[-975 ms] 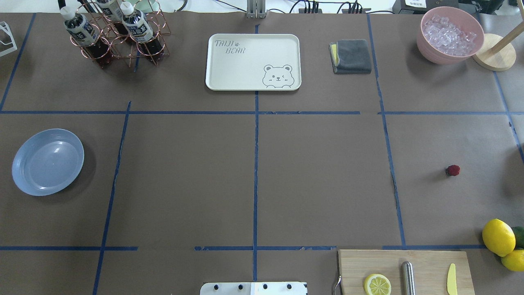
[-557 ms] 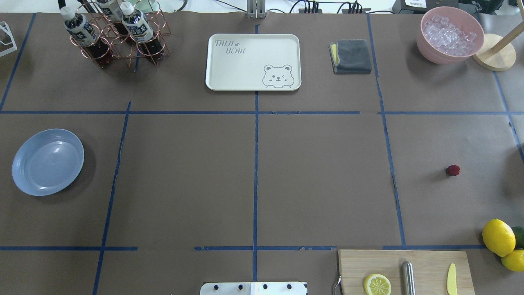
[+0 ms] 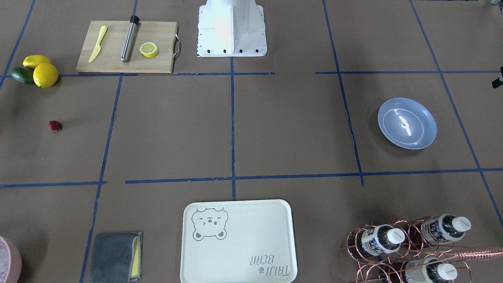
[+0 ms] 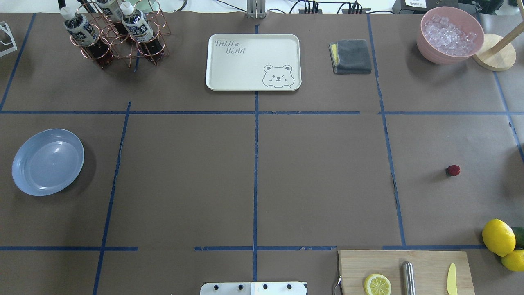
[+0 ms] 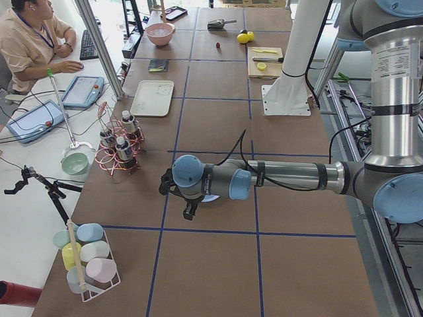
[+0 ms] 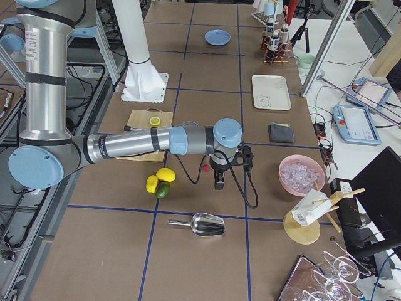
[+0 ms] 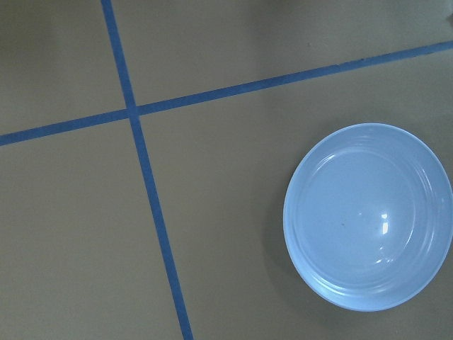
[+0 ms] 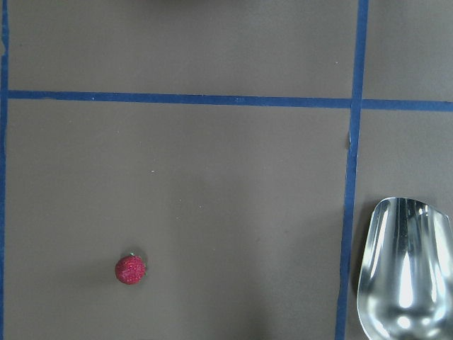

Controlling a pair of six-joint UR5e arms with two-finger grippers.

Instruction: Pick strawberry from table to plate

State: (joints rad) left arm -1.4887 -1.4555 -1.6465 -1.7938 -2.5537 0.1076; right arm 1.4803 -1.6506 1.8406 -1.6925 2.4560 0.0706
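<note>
The strawberry [image 4: 453,170], tiny and dark red, lies on the brown table [image 4: 319,184] at the right; it also shows in the front view [image 3: 54,125] and low left in the right wrist view [image 8: 130,269]. The light-blue plate [image 4: 48,162] sits bare at the far left, filling the right of the left wrist view [image 7: 368,216]. My right gripper [image 6: 218,183] hangs above the table just beside the strawberry [image 6: 206,167]. My left gripper [image 5: 190,212] hangs over the plate's area. Both grippers are open.
Lemons [image 4: 498,237] and a cutting board [image 4: 430,262] with a lemon half and knife lie near the strawberry's side. A metal scoop [image 8: 407,269] lies to the right in the right wrist view. A cream tray [image 4: 253,61], bottle rack [image 4: 118,37], grey cloth [image 4: 351,56] and ice bowl [image 4: 449,35] line the far edge.
</note>
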